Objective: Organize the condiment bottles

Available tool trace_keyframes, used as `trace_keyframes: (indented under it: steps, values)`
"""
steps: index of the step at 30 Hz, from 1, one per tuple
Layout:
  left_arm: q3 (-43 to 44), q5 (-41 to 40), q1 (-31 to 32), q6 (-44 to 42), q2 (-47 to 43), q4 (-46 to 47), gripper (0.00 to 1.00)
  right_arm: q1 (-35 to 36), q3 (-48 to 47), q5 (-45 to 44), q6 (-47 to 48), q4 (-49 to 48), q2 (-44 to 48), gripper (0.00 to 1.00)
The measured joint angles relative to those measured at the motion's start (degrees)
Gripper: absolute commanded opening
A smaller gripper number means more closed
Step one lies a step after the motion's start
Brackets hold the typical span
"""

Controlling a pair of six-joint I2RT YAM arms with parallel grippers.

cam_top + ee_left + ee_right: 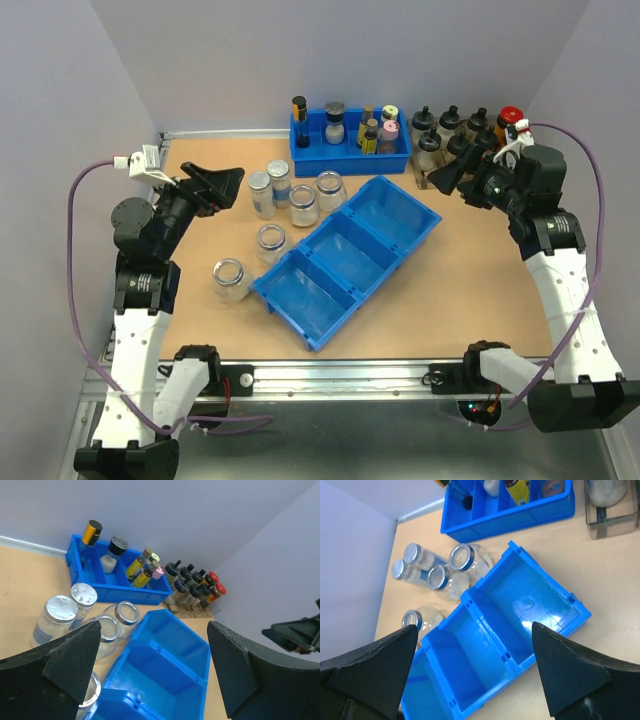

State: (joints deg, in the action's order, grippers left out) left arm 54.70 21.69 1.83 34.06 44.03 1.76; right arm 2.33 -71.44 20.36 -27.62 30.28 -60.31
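Fingers (70,655) wide, empty: left gripper (226,188), right gripper (440,178). Short clear glass jars (303,205) left of blue three-bay plastic bin (345,252); advise gripping body, upright.

Blue bins and spare bottles on a tan table (470,300)
A long blue bin (352,252) with three open-topped compartments lies diagonally mid-table, from near left to far right. At the far edge, a smaller blue tray (350,160) holds a tall yellow-banded bottle (300,121), a black-capped bottle (334,122) and small colourful-capped bottles (381,131). To its right stand clear bottles (452,128), some red-capped.
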Motion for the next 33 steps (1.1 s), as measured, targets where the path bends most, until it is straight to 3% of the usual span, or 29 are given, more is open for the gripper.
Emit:
trace_keyframes:
  steps: [10, 21, 33]
  values:
    - [1.3, 5.5, 0.0, 2.3, -1.0, -1.2, 0.99, 1.3, -11.3, 3.6, 6.8, 6.2, -11.8, 1.00]
    - [1.7, 5.2, 0.1, 2.4, -2.4, -2.1, 0.99, 22.6, -30.9, -21.2, 21.4, 12.6, -35.8, 1.00]
    - [1.6, 0.0, 0.1, 1.4, -9.0, -6.0, 0.99, 28.5, -48.0, -29.0, 27.3, 14.3, -57.5, 1.00]
